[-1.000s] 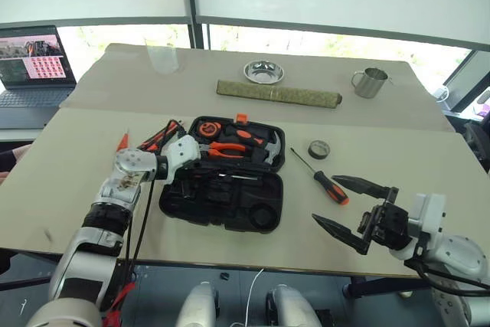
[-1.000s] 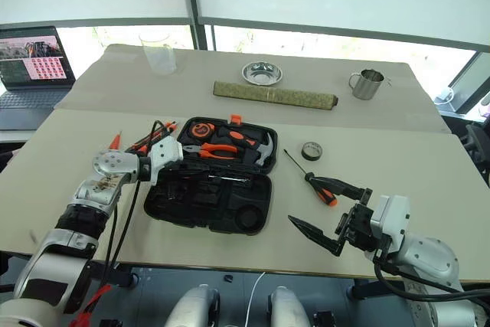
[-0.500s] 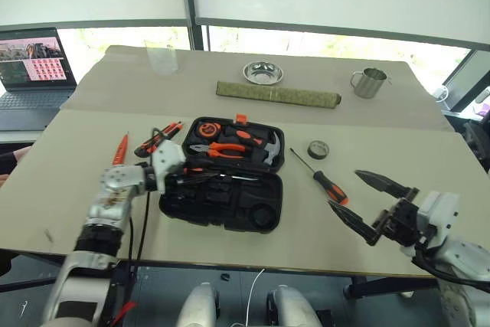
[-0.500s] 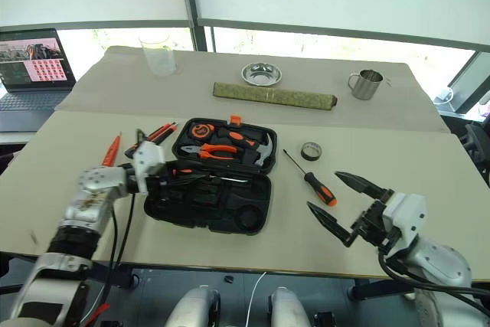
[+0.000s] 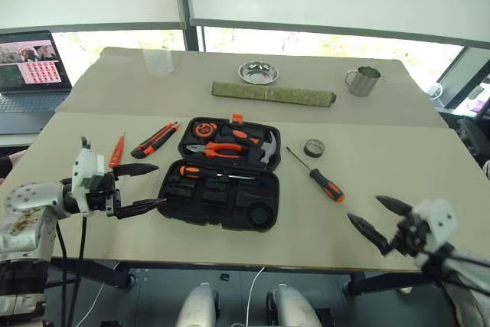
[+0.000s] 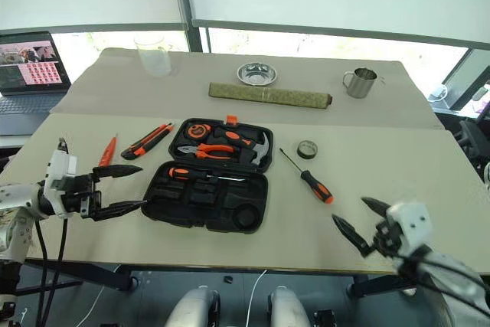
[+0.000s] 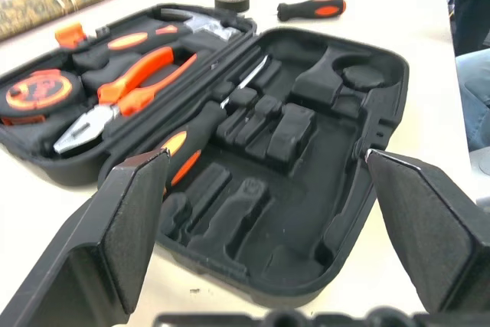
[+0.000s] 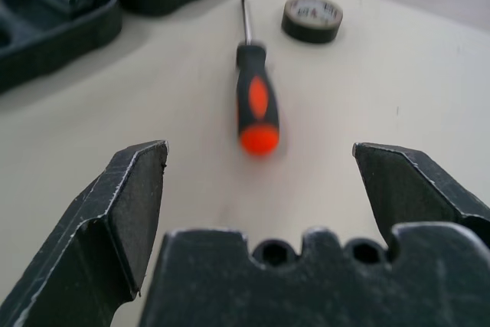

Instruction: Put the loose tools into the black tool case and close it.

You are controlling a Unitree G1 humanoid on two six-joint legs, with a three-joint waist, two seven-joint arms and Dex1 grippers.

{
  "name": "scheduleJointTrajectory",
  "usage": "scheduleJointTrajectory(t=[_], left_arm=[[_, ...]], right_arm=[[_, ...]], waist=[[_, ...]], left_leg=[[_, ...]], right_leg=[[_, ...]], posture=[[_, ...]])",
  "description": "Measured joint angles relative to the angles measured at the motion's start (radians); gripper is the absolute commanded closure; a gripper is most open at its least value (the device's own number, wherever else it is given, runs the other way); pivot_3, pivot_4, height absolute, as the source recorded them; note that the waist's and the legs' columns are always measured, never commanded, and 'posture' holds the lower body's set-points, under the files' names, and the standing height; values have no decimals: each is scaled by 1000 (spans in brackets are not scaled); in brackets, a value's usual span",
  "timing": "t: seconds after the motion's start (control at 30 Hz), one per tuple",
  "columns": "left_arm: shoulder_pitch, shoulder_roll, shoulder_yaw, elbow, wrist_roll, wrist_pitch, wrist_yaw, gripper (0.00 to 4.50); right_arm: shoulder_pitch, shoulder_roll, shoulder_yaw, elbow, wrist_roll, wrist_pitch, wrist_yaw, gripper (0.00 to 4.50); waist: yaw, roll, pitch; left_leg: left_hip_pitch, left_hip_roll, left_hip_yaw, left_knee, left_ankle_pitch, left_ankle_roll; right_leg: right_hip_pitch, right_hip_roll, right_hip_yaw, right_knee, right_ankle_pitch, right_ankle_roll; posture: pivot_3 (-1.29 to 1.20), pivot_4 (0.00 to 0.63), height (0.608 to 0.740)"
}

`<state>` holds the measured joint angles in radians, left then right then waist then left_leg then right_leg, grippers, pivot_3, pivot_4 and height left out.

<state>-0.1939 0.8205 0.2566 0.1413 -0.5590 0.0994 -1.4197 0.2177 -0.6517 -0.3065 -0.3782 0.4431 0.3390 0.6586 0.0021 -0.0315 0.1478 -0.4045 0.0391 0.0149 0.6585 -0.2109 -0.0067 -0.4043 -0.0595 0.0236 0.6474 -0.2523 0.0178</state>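
The black tool case (image 5: 264, 208) lies open at the table's middle, with pliers, hammer and tape measure in its far half. One long screwdriver (image 5: 200, 172) rests in the near half (image 7: 306, 212), also seen in the left wrist view (image 7: 187, 143). My left gripper (image 5: 159, 184) hangs open and empty just left of the case. A second screwdriver (image 5: 318, 176) lies on the table right of the case. The utility knife (image 5: 155, 139) and the orange tester screwdriver (image 5: 116, 151) lie left of the case. My right gripper (image 5: 364, 208) is open and empty, nearer than that screwdriver (image 8: 256, 105).
A tape roll (image 5: 315, 148) sits by the screwdriver's tip. Across the back lie an olive rolled mat (image 5: 273, 93), a steel bowl (image 5: 258, 73), a metal mug (image 5: 362, 80) and a glass (image 5: 157, 57). A laptop (image 5: 31, 67) stands at far left.
My left gripper opened, left the screwdriver in the case's near half and drew back to the left. My right gripper, still open, drifted right and down toward the table's near edge.
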Motion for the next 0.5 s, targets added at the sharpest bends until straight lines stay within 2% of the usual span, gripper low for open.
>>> scheduleJointTrajectory(t=[0.07, 0.23, 0.33, 0.5], left_arm=[[1, 0, 1, -22, -1, 9, 8, 87], [-6, -5, 1, -63, -10, 30, 35, 87], [6, -9, -1, -123, -31, 59, 40, 0], [8, -10, -1, -183, -41, 100, 70, 0]], right_arm=[[-174, -80, 104, 4, -27, 180, -31, 0], [-450, -119, 268, 106, -51, 422, -46, 0], [-526, -120, 359, 199, -89, 492, -38, 681], [-586, -116, 414, 239, -117, 576, -40, 2359]], waist=[[-6, 1, 1], [-4, 0, 2], [2, 0, 2], [0, -1, 2]], left_leg=[[-1, -1, 1, 0, 0, 0], [-3, -2, -1, -1, 0, 1], [-6, -4, -1, -1, -1, 2], [-7, -4, -1, -1, -1, 2]], right_leg=[[-2, 0, 1, 0, 1, -1], [-3, 1, 0, 0, 4, -5], [-4, 0, 0, -1, 3, -4], [-5, 0, 0, -1, 3, -3]], posture=[[0, 150, 740], [0, 150, 740], [0, 150, 740], [0, 150, 740]])
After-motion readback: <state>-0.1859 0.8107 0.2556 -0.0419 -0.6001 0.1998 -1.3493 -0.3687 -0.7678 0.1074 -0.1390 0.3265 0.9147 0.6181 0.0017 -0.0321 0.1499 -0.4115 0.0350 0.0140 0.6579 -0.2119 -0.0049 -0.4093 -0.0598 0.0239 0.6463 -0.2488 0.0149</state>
